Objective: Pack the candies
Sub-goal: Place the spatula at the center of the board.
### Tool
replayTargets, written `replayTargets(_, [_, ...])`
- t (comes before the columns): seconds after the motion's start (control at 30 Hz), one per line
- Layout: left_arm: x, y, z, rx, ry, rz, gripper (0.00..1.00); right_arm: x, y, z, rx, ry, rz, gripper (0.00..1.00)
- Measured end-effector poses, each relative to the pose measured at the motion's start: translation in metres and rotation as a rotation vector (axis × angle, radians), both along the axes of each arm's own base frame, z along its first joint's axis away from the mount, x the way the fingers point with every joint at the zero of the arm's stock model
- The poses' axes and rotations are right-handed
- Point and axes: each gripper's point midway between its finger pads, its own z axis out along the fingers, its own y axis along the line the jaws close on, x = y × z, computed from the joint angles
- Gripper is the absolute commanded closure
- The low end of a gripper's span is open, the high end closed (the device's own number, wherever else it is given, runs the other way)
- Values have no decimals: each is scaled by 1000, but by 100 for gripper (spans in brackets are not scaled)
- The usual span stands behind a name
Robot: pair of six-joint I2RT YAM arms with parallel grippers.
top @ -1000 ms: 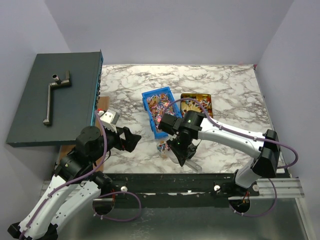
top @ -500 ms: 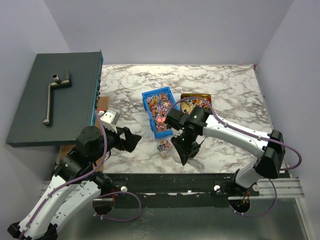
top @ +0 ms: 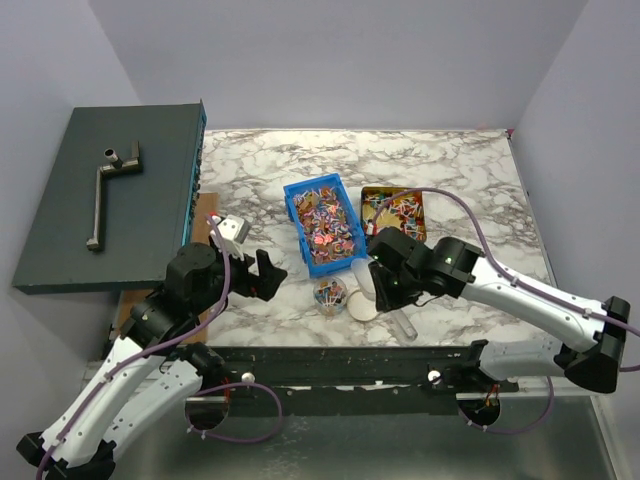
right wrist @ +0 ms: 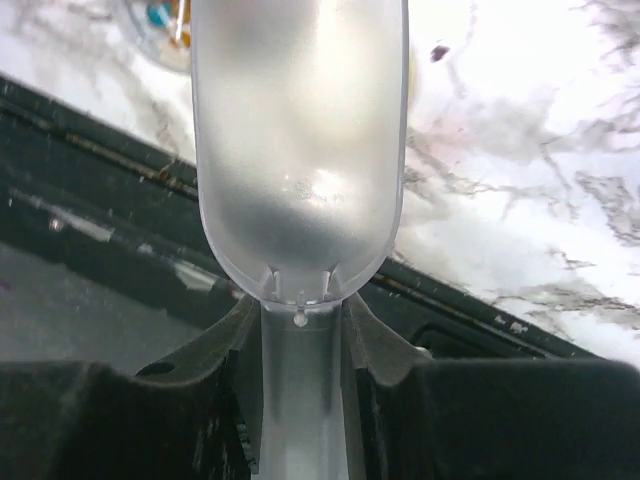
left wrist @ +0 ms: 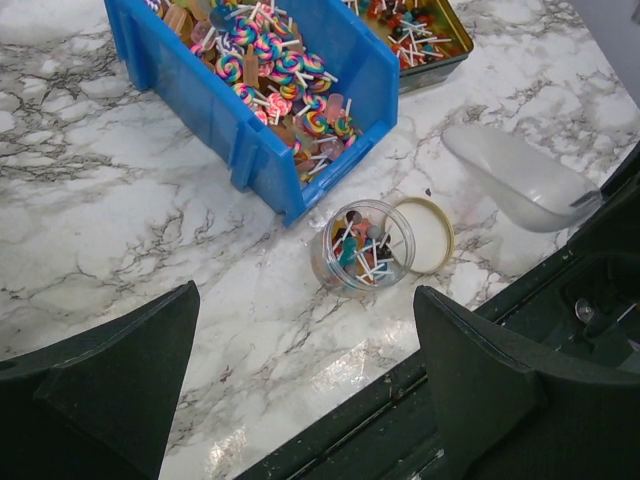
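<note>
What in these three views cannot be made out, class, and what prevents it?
Right wrist view: the scoop fills the frame; the top edge cuts off the jar.
Top view: the arm covers the right gripper's hold on the scoop.
Left wrist view: the top edge cuts off the gold tin.

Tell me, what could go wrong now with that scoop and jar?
The open jar stands near the front edge of the table; a bump from the scoop in the right hand might knock it off. The scoop looks about as wide as the jar's mouth, so poured candies could spill. The loose lid beside the jar could get pushed away.
</note>
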Motion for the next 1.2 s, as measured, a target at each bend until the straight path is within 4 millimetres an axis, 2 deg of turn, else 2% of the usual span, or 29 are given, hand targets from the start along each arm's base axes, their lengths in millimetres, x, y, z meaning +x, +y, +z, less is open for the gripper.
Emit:
replayTargets(0.2, [3,-1,-6,19,18,4,10,22,-17,6,40,-171,-128,99])
replayTargets(0.33, [5,0,-7,27,19,11,10,37,-27,8,50,-267,-207,94])
replayTargets(0.57, [10,0,-14,54,39,24,10,59,-55,4,19,-437,-324,99])
replayTargets(0.8, [12,-1,-19,68,55,28,10,85,-72,14,26,-575,-425,99])
replayTargets(1.2, [13,-1,-20,70,57,28,10,146,-137,-5,-10,-628,-681,100])
